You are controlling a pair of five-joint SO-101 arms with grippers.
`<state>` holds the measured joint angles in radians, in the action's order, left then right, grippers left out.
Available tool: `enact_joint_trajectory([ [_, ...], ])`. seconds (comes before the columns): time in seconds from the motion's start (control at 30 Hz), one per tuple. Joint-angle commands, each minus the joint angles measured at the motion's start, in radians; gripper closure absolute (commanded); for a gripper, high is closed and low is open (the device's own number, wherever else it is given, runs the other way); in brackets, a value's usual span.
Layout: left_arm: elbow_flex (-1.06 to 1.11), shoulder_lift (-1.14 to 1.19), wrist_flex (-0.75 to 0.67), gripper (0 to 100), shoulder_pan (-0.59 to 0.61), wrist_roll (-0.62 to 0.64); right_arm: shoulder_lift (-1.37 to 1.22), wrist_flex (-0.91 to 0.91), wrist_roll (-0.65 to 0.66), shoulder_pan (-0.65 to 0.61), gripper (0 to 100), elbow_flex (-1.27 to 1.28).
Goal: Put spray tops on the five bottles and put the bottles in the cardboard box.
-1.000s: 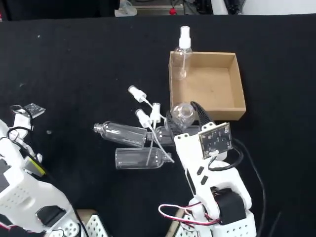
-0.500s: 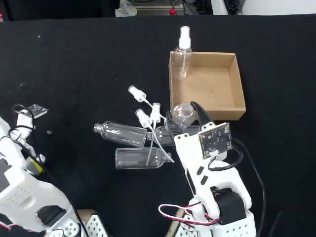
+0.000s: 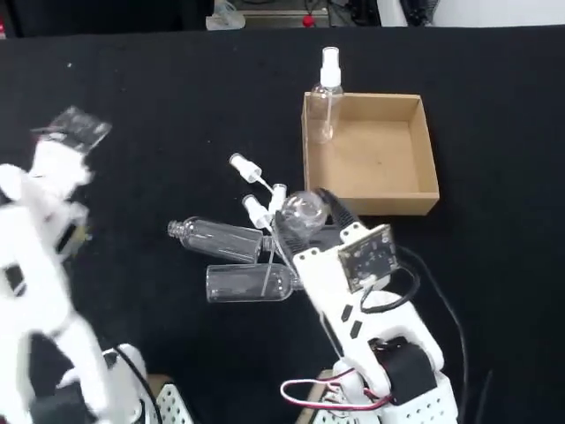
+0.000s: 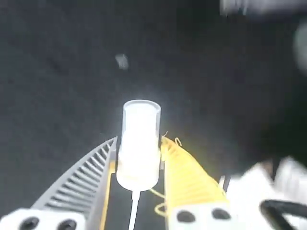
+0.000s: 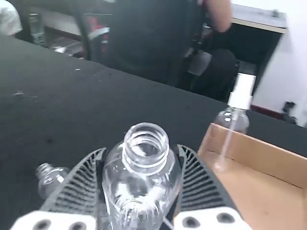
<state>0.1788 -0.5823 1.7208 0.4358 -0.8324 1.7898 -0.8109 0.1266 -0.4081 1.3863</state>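
Black cloth covers the counter point(image 3: 459, 79) you are working at. Your open bottle point(image 5: 144, 177) stands neck up, clamped between the fingers of your right hand point(image 5: 141, 151). Seen from above, it is just off the near side of the cardboard box point(image 3: 406, 203). Your left hand point(image 4: 139, 142) is closed on a spray top point(image 4: 140, 122), with the tube hanging down between the fingers.

Over the last second your left arm point(image 3: 40, 230) has swung up from low at the counter's left side. Your right hand has also carried the bottle a little to the left, away from the box. I read that as the two parts being brought together for capping, though they are well apart for now.

Three bottles point(image 3: 221, 238) lie uncapped beside and under the held one, unmoved, with loose spray tops point(image 3: 245, 166) just beyond them. One capped bottle point(image 3: 328, 93) stands at the box's far corner as before; I cannot tell whether it is inside.
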Motion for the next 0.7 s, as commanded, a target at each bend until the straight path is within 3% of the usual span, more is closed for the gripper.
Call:
enact_joint_trajectory([
  [0.0, -0.14, -0.193, -0.02, 97, -0.337, 0.342, 0.013, -0.005, -0.011, -0.069, 98.8, 0.01],
  [0.1, -0.262, -0.241, -0.114, 97, -0.518, 0.509, 0.013, -0.005, -0.008, -0.124, 98.8, 0.024],
  [0.37, -0.387, -0.232, -0.362, 97, -0.73, 0.85, 0.013, -0.005, -0.009, -0.153, 98.8, 0.035],
  [0.67, -0.354, -0.227, -0.509, 97, -0.924, 0.996, 0.013, -0.005, -0.009, -0.153, 98.8, 0.035],
])
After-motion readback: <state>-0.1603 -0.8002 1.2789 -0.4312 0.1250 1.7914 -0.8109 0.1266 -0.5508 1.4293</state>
